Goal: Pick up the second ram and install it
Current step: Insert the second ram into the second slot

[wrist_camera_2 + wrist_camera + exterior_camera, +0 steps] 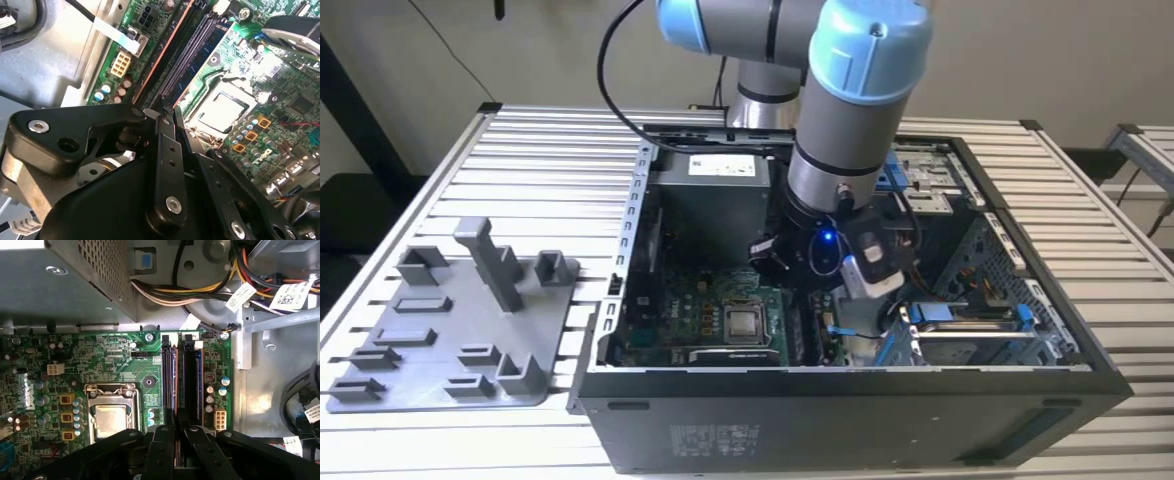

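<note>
Here the second ram (174,390) stands on edge in a slot of the green board (115,360), the gripper (176,437) pinching its near end, and any tilt could, I judge, leave it half seated.

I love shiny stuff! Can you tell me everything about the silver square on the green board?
The silver square looks like flat, dull metal. It lies level in a metal frame on the green board, bare on top, nothing resting on it. Small orange squares sit on one side, long black slots on the other.
</note>
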Action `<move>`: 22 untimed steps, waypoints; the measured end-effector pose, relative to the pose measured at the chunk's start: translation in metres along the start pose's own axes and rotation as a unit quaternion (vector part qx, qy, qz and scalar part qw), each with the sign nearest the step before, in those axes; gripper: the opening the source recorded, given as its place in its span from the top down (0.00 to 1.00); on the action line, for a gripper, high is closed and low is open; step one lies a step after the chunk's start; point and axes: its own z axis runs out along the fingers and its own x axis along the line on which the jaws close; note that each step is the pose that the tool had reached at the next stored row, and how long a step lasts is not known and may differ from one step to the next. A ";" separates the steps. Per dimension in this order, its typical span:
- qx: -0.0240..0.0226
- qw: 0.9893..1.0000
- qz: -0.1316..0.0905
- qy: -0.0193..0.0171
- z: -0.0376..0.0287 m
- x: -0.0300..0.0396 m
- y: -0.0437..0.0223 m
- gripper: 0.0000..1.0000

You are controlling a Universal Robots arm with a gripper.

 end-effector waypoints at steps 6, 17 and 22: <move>0.000 1.000 -0.010 -0.002 0.0000 0.0000 0.0000 0.86; -0.001 1.000 -0.014 -0.002 0.0052 0.0000 -0.0002 0.86; -0.016 1.000 -0.014 -0.002 0.0069 0.0000 -0.0003 0.86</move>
